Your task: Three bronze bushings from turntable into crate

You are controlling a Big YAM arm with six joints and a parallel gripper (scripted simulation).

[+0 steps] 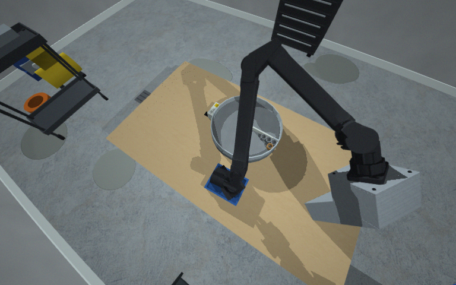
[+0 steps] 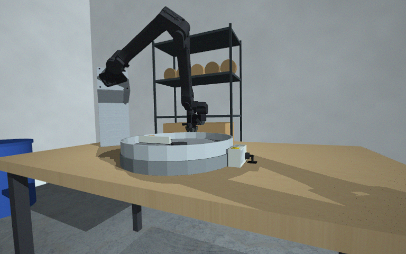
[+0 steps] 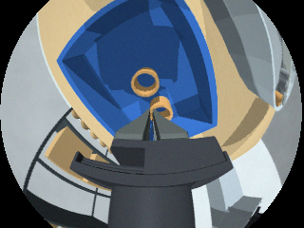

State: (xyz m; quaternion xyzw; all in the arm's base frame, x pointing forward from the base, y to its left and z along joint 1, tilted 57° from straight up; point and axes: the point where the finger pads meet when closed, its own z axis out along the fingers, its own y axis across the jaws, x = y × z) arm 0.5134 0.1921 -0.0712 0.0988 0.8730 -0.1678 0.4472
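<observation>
Arm reaches across turntable [image 1: 219, 146]; gripper [image 3: 154, 128] hangs over blue crate [image 1: 211, 183], which sits on table [image 1: 161, 134] just beside turntable rim. Jaws nearly closed, pinching bronze bushing [image 3: 162, 109] above crate interior. Second bronze bushing [image 3: 144, 80] lies on crate floor. Another bronze bushing [image 1: 269, 146] sits inside turntable next to row of grey bushings [image 1: 267, 138], near divider bar [image 1: 265, 131].

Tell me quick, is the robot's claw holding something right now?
Gripper: closed on a bronze bushing, held above the blue crate, where another bronze bushing already lies.
</observation>
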